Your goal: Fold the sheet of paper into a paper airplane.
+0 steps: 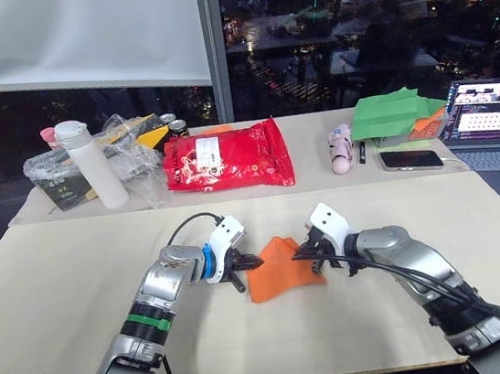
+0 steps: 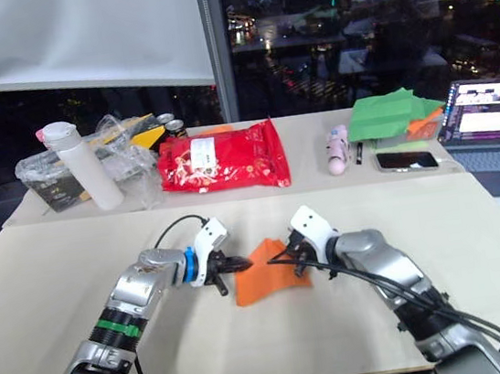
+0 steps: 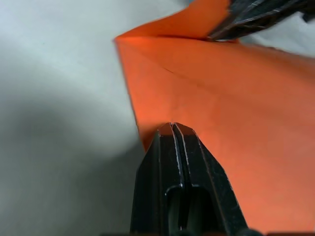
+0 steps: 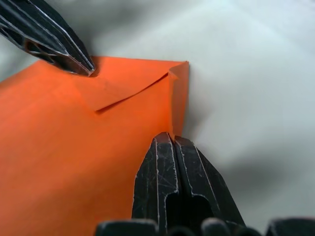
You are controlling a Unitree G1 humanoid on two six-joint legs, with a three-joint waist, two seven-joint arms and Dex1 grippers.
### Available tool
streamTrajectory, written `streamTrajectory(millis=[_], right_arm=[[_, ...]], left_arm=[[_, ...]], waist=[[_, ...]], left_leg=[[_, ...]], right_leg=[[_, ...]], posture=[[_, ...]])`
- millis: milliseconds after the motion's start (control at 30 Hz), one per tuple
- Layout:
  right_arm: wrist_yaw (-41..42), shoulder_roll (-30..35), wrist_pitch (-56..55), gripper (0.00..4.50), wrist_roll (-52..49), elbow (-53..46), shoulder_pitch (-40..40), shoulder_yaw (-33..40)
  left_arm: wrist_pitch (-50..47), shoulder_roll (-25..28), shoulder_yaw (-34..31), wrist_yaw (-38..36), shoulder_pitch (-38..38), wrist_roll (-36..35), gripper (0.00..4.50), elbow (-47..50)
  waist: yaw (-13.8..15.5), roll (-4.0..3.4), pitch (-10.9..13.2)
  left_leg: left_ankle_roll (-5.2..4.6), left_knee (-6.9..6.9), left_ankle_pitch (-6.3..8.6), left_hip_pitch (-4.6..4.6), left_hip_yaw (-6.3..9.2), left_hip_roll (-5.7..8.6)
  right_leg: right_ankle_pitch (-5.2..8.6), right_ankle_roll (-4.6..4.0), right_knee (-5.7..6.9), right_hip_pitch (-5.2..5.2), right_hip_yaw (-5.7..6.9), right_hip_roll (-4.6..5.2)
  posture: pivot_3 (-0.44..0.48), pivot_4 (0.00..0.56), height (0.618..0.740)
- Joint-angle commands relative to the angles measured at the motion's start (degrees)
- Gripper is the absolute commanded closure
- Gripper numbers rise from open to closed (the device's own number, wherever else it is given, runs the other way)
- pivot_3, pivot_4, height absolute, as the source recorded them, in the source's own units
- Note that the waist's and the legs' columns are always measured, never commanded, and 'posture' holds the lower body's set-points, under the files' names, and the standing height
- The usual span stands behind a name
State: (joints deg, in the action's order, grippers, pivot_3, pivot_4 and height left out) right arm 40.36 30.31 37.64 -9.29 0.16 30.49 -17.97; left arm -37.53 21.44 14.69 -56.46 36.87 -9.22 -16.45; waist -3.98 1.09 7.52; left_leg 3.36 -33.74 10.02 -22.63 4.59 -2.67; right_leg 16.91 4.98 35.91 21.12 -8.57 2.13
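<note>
The sheet of paper point(image 1: 277, 269) is bright orange and lies on the beige table point(image 1: 79, 292) as a creased wedge, with one folded corner point(image 4: 138, 86) raised. My left gripper point(image 1: 254, 263) is shut, and its tips rest on the sheet's left edge point(image 3: 147, 98). My right gripper point(image 1: 301, 254) is also shut, its tips pressing the sheet's right edge near the folded corner. The two grippers face each other across the paper. The right fingers point(image 3: 256, 17) appear in the left wrist view, and the left fingers point(image 4: 54, 42) in the right wrist view.
On the far table stand a red snack bag point(image 1: 226, 161), a white bottle point(image 1: 90, 162), a clear plastic bag point(image 1: 130, 152), cans point(image 1: 173, 126), green paper sheets point(image 1: 392, 113), a pink object point(image 1: 341, 149), a phone point(image 1: 410, 159) and a laptop point(image 1: 491, 123).
</note>
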Motion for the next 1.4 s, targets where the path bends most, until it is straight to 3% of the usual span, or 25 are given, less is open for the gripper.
streamTrajectory(millis=[33,233,333,367,600,900,1100,1200,1400], right_arm=[[3.5,0.4,-8.6,4.45,4.0,4.8,2.8,-2.6],[4.9,2.2,-16.6,4.45,12.3,4.5,2.1,-7.0],[3.5,2.5,-17.8,4.45,13.8,1.7,0.1,-5.8],[3.3,2.7,-18.2,3.89,14.3,0.9,-0.5,-5.5],[4.6,4.1,-13.7,1.61,11.9,-8.5,-6.2,-0.6],[2.8,1.9,15.2,1.61,-6.4,-20.4,-16.1,19.4],[-3.4,-3.8,28.4,1.61,-13.4,-25.6,-18.3,26.7],[-7.6,-6.8,25.2,1.61,-12.5,-24.8,-16.9,27.3],[-9.0,-7.2,16.5,1.61,-9.7,-20.3,-12.7,20.8]], left_arm=[[0.3,0.0,0.8,-0.2,-1.1,-0.1,4.5,1.6],[0.1,0.2,0.6,0.1,-1.7,-0.1,4.5,2.1],[0.2,0.2,0.7,0.0,-1.9,0.0,4.5,2.0],[0.2,0.2,0.7,0.0,-1.9,0.0,4.5,2.0],[0.9,-0.4,1.4,-0.2,-1.3,0.4,4.5,0.9],[2.1,-0.7,1.7,-0.1,-1.1,0.6,4.5,-0.2],[2.8,-1.4,2.3,-0.1,-0.9,0.8,4.5,-0.9],[3.0,-1.8,2.3,0.0,-0.5,0.9,4.5,-1.2],[3.1,-2.1,2.1,0.7,-0.5,1.0,4.5,-1.3]], waist=[[0.0,0.0,0.0],[0.0,-0.01,0.0],[0.2,-0.01,0.0],[0.2,-0.01,0.0],[0.3,-0.01,0.0],[1.0,0.0,0.0],[0.9,-0.03,0.0],[1.0,-0.04,0.0],[1.1,-0.04,0.0]], left_leg=[[0.0,0.0,0.0,0.01,0.0,0.0],[0.0,-0.01,0.0,0.03,0.0,0.0],[0.0,-0.01,0.0,0.03,0.0,0.0],[0.0,-0.01,0.0,0.02,0.0,0.0],[0.0,-0.02,0.0,0.02,0.0,0.0],[-0.02,-0.05,0.02,-0.01,0.01,0.01],[-0.09,-0.05,0.05,0.02,0.01,0.0],[-0.09,-0.06,0.05,0.02,0.01,0.01],[-0.09,-0.06,0.05,0.02,0.0,0.01]], right_leg=[[0.0,0.0,0.0,-0.01,0.0,0.0],[0.0,0.0,0.02,-0.02,0.0,0.0],[0.0,0.0,0.02,-0.03,0.0,0.0],[0.0,0.0,0.02,-0.03,0.0,0.0],[0.0,0.0,0.02,-0.04,0.0,0.0],[-0.02,-0.03,0.01,-0.06,0.0,0.01],[0.0,-0.04,0.02,-0.05,-0.01,0.0],[0.0,-0.04,0.02,-0.05,-0.01,0.0],[0.01,-0.03,0.0,-0.04,-0.01,0.0]], posture=[[0.0,0.15,0.719],[0.0,0.15,0.719],[0.0,0.15,0.719],[0.0,0.15,0.719],[0.0,0.15,0.719],[0.0,0.15,0.719],[0.0,0.15,0.719],[0.0,0.15,0.719],[0.0,0.15,0.719]])
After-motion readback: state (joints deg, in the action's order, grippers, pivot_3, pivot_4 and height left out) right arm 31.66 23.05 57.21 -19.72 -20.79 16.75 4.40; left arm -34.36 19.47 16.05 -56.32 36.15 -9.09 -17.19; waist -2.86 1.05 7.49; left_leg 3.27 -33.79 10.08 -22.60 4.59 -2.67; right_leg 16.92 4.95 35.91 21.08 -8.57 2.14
